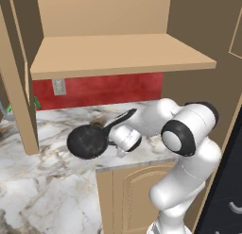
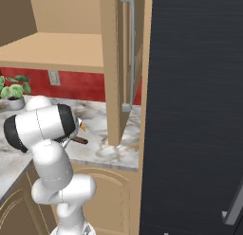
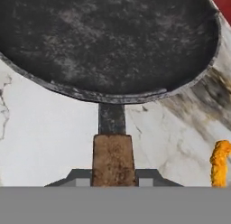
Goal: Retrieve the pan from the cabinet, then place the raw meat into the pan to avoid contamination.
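Note:
The round black pan (image 1: pixel 86 141) hangs just over the marble counter (image 1: pixel 52 181), below the open cabinet (image 1: pixel 118 56). My gripper (image 1: pixel 112 141) is shut on the pan's short brown handle from the right. In the hand view the handle (image 3: pixel 113 157) runs between my two fingertips (image 3: pixel 80 179), with my gripper (image 3: pixel 113 179) clamped on it and the mottled grey inside of the pan (image 3: pixel 108 38) beyond. The end of the handle (image 2: pixel 79 140) pokes out past my arm in the right base view. The raw meat is out of view.
The cabinet's doors (image 1: pixel 19 87) (image 2: pixel 113 63) stand open, one with a silver bar handle (image 2: pixel 129 49). A small orange object (image 3: pixel 220 162) lies on the counter right of the pan. A potted plant (image 2: pixel 14 89) stands at the back; a tall black appliance (image 2: pixel 194 111) is on the right.

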